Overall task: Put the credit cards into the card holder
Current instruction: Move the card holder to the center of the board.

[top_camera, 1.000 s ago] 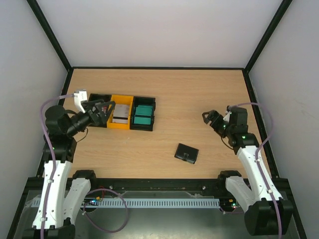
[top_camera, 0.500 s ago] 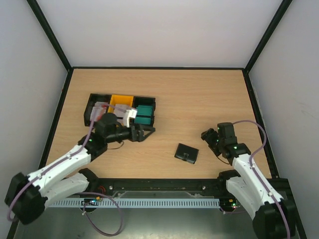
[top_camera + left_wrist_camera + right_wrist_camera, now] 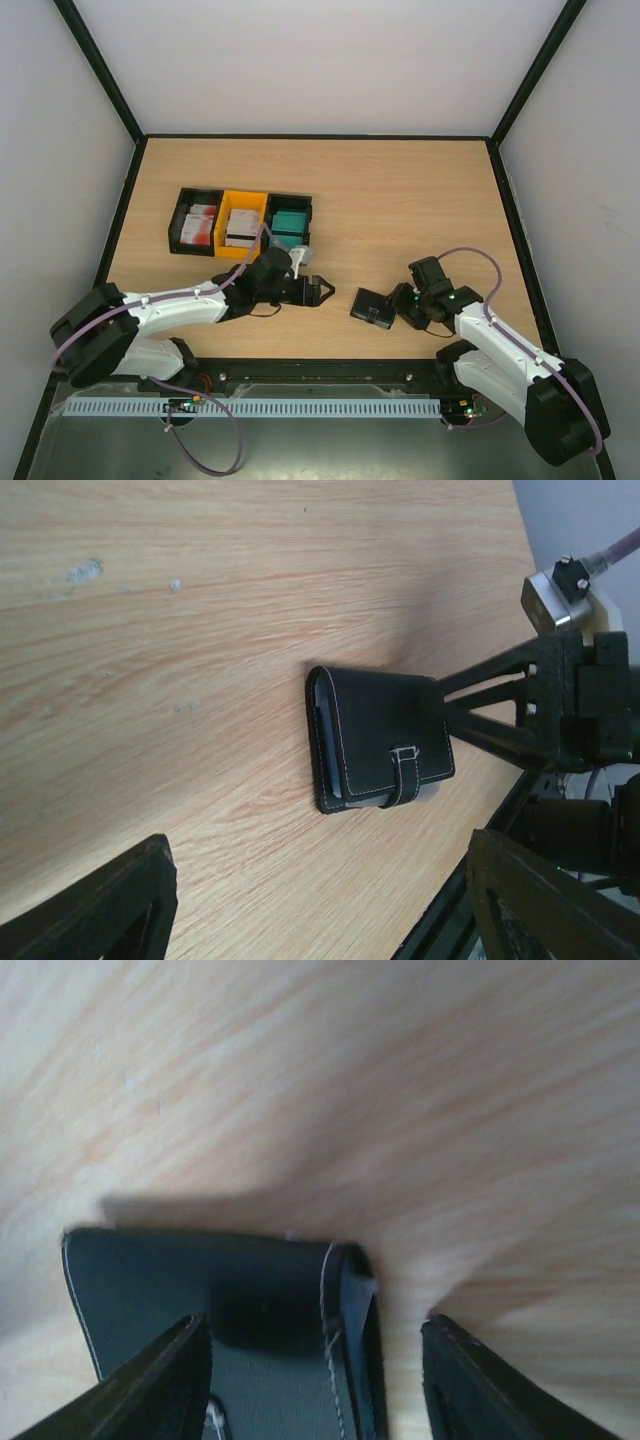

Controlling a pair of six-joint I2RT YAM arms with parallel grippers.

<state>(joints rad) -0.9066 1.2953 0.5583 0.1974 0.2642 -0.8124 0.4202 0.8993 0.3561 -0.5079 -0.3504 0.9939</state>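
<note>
The card holder (image 3: pixel 374 307) lies closed on the wood near the front edge, its tab (image 3: pixel 404 772) fastened. The credit cards lie in a row of bins at the left: red-and-white ones (image 3: pixel 200 222), white striped ones (image 3: pixel 241 226), teal ones (image 3: pixel 289 225). My left gripper (image 3: pixel 318 292) is open low over the table, a short way left of the holder (image 3: pixel 380 738), with bare wood between its fingers (image 3: pixel 100 905). My right gripper (image 3: pixel 400 303) is open at the holder's right side. Its fingers (image 3: pixel 160 1380) straddle the edge of the holder (image 3: pixel 220 1300) without clamping it.
Three joined bins stand at the left: black (image 3: pixel 182 212), yellow (image 3: pixel 243 198), black (image 3: pixel 306 212). The black front rail (image 3: pixel 320 368) runs a short way in front of the holder. In the left wrist view the right arm's gripper (image 3: pixel 560 700) reaches the holder's far side.
My left arm has swung from the bins down and right toward the holder. My right arm has come down and left onto the holder's edge. Both grippers have narrowed slightly.
</note>
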